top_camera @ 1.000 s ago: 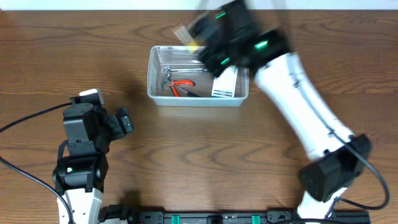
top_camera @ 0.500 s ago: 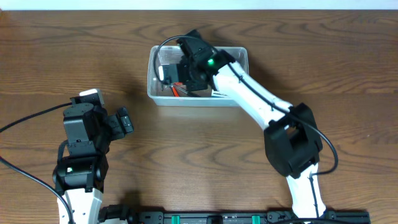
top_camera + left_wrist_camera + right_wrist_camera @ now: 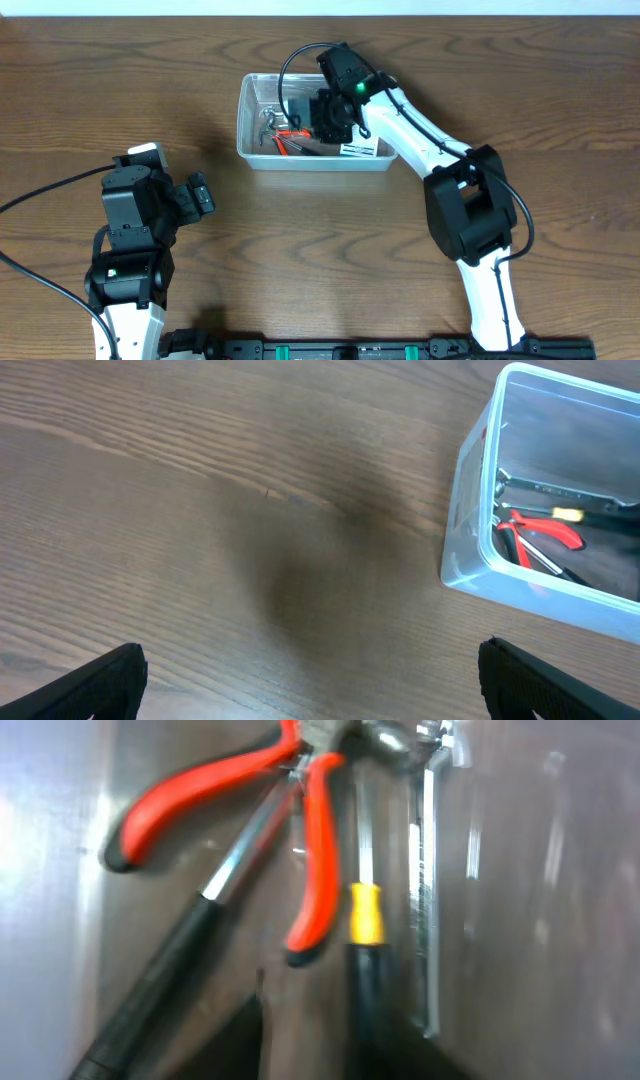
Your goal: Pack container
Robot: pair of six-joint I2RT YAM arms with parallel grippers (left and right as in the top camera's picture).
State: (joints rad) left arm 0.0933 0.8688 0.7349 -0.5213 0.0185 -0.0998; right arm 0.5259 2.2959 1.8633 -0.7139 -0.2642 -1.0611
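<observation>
Wood-grain surface (image 3: 320, 250), brown, carrying the one item of the task.

Item: container (image 3: 243, 125). Clear rectangular tub at the far middle of the surface, with its long axis running left to right in the overhead view.

Contents, per my right wrist camera:
- red-handled pliers (image 3: 318, 860)
- black-handled tool (image 3: 160, 980), its steel shaft lying between the pliers' handles
- screwdriver with a yellow collar (image 3: 364, 910)
- steel bar (image 3: 428, 900) beside the wall, too blurred to name further

My right gripper (image 3: 325, 118): directly over the tub's middle, pointed down among the tools. No view shows its fingers plainly, but it is partly open; I cannot tell whether it is moving.

My left gripper (image 3: 315, 685): fingers wide apart, holding nothing, well above bare wood. The tub lies ahead and to its right, well apart.

Nearer arm: the right, plainly. I judge its coming move to be vertical, through the open top.

Views compared: overhead gives the tub's whole outline and both arms but blurs the tools into a tangle. The right wrist view separates the tools but loses the rim. The left wrist view shows the near corner wall and the pliers inside.
</observation>
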